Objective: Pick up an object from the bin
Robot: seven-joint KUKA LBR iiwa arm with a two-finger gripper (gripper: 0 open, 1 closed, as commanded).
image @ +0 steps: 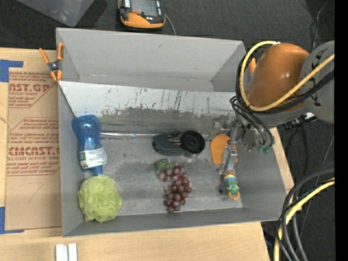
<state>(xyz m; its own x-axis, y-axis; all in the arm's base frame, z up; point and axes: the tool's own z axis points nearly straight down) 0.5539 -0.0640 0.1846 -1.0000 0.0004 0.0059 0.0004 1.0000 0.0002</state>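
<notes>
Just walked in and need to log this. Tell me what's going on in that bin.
The arm reaches into the grey bin from the right. Its tool is low at the bin's right end, right beside a small orange thing and just above a little green and orange toy. Nothing looks lifted yet. A black round thing, purple grapes, a blue bottle and a green leafy ball lie further left, apart from it.

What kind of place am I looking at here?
Likely a robotics lab's grasping test setup: a cabled robot arm reaches over a grey metal bin of mismatched things, like a grape bunch and a blue bottle.
</notes>
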